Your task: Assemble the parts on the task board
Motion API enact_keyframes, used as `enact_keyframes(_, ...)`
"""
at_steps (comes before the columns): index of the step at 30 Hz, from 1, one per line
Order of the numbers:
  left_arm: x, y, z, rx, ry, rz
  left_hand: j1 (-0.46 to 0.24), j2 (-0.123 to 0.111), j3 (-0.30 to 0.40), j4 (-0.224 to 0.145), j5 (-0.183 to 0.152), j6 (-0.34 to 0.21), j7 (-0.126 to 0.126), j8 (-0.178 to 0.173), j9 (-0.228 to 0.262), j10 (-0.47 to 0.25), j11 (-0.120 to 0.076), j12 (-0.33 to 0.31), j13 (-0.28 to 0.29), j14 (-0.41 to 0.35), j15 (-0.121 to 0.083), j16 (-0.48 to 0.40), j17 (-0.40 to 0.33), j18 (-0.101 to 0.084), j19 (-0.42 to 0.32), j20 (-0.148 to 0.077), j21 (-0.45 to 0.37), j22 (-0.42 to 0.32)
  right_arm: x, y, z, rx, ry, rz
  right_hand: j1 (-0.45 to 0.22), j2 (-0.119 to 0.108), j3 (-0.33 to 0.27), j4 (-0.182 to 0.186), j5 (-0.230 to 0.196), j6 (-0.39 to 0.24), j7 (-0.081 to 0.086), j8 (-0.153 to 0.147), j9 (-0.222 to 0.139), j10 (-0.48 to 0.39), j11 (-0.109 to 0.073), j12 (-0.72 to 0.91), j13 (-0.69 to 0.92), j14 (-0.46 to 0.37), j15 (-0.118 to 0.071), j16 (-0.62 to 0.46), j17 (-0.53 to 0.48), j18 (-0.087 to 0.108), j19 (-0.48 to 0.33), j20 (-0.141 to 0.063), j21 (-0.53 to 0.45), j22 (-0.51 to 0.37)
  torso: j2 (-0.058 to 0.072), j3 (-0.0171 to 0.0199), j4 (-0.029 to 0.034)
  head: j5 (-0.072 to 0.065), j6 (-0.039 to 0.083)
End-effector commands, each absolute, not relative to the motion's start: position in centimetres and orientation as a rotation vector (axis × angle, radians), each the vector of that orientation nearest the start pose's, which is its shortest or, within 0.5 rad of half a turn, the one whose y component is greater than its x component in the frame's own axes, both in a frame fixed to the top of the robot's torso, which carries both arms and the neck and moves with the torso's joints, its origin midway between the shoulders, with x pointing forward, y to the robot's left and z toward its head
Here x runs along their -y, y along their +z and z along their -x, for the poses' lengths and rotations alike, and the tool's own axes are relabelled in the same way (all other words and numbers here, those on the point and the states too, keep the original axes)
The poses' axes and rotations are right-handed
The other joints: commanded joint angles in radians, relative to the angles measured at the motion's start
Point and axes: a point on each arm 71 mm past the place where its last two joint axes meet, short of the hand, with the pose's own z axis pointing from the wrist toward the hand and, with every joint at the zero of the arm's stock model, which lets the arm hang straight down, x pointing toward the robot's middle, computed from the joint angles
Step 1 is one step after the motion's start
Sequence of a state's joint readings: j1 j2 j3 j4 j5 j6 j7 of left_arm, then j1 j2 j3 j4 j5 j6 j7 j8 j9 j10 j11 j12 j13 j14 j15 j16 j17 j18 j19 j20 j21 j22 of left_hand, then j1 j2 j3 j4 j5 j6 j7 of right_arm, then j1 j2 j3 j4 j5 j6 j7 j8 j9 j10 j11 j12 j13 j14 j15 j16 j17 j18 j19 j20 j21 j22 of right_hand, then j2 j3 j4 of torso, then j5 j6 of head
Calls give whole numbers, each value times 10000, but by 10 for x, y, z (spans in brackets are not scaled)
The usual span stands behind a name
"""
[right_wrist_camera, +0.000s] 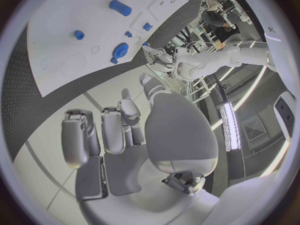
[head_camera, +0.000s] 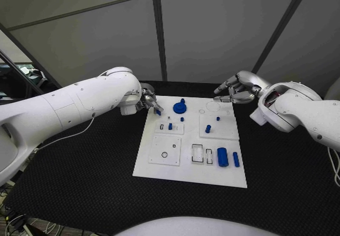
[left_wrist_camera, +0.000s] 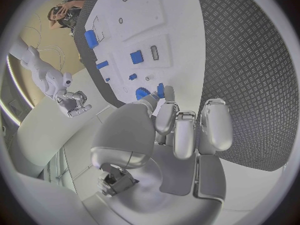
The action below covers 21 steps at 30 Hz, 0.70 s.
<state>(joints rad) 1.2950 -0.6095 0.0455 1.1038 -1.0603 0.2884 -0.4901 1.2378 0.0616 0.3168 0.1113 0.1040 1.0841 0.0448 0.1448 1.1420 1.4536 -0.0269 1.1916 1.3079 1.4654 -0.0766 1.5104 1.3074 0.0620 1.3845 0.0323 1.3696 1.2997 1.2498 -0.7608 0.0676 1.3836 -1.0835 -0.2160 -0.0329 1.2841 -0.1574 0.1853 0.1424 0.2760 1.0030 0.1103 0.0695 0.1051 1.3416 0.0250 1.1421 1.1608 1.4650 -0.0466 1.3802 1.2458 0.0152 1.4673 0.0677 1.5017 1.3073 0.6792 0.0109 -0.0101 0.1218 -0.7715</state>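
Observation:
The white task board (head_camera: 185,169) lies in the middle of the black table. A blue round knobbed part (head_camera: 180,106) stands near its far edge, with small blue pegs (head_camera: 208,129) behind the middle. Two blue cylinders (head_camera: 222,157) lie near its right edge. My left hand (head_camera: 147,101) hovers at the board's far left corner and pinches a small blue part (head_camera: 157,111) between thumb and finger; the left wrist view shows that part (left_wrist_camera: 160,90) at the fingertips. My right hand (head_camera: 237,91) hangs beyond the far right corner, fingers bent and apart, holding nothing.
The board (right_wrist_camera: 94,15) has several empty slots and holes, among them rectangular slots (head_camera: 198,153) and a round hole (head_camera: 164,154). Black matting (head_camera: 78,172) surrounds the board on all sides. Grey panel walls (head_camera: 212,39) stand behind the table.

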Motion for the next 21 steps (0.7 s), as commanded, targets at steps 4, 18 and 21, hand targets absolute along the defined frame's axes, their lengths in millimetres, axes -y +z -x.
enact_keyframes(4, -220, -175, -555, -22489, -3814, 3058, -154, -38, 1377, -1238, 61, -16, -78, 71, 105, 123, -28, 88, 1225, 912, -78, 61, 2102, 70, 72, -20, 13, 42, 200, -135, -531, -16854, 8754, -1616, -33, 47, 40, -2, 28, 53, -28, -34, 17, 25, -15, 7, 0, 362, -43, -48, -2, 116, 411, -65, -43, 1606, 0, 5, 19, 62, -26)
enact_keyframes(18, -214, -191, -528, -22335, -3724, 2284, -276, -152, 1655, -1379, 134, 4, -99, 138, 276, 167, -48, 179, 1261, 923, -96, 99, 2138, 51, 131, -37, 74, 139, 201, -135, -531, -16875, 8736, -1618, -39, 45, 44, -4, 42, 53, -27, -35, 18, 21, -15, 1, -7, 360, -44, -54, -9, 116, 410, -65, -45, 1605, 13, 1, 1, 123, -77)
enact_keyframes(21, -211, -194, -525, -22261, -3664, 2028, -289, -173, 1700, -1409, 142, 6, -101, 147, 301, 172, -50, 190, 1265, 924, -98, 104, 2142, 49, 137, -40, 79, 150, 201, -135, -531, -16877, 8731, -1621, -39, 45, 44, -4, 42, 53, -27, -35, 18, 21, -15, 1, -7, 360, -44, -54, -9, 116, 410, -65, -45, 1605, 18, 4, 0, 117, -87)
